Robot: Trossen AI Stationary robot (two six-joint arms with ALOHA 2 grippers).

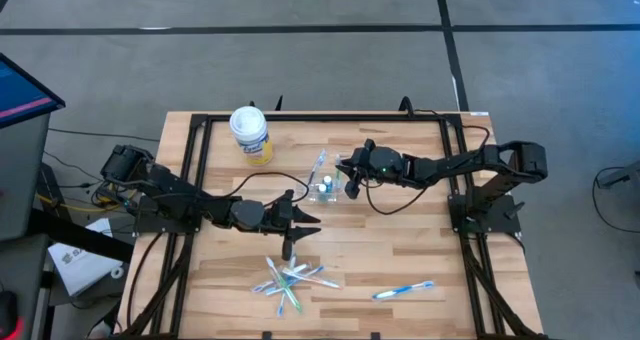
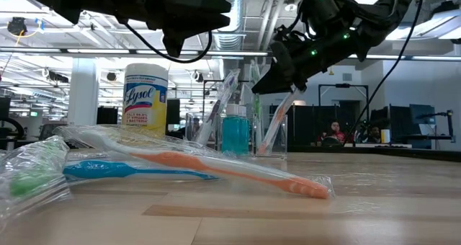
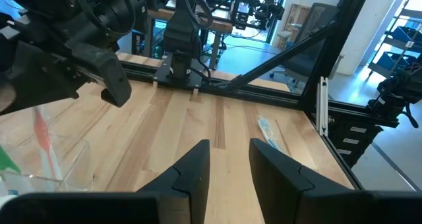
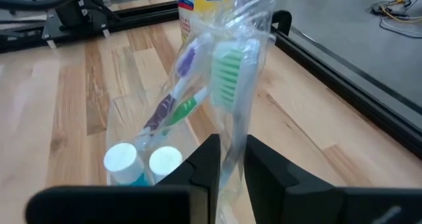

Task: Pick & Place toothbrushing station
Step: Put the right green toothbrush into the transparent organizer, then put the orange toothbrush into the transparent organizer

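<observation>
Between the right gripper's (image 4: pixel 227 161) fingers, a wrapped toothbrush's (image 4: pixel 231 85) handle is hidden.

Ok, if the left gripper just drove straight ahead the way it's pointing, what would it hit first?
Probably nothing close: past the left gripper lies bare table. A lone wrapped toothbrush lies just off that line, depth unclear; the black frame rail comes next.

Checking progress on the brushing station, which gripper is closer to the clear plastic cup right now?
The right gripper. It sits at the clear plastic cup, fingers around a wrapped toothbrush standing in it. The left gripper hovers apart, toward the pile of toothbrushes.
</observation>
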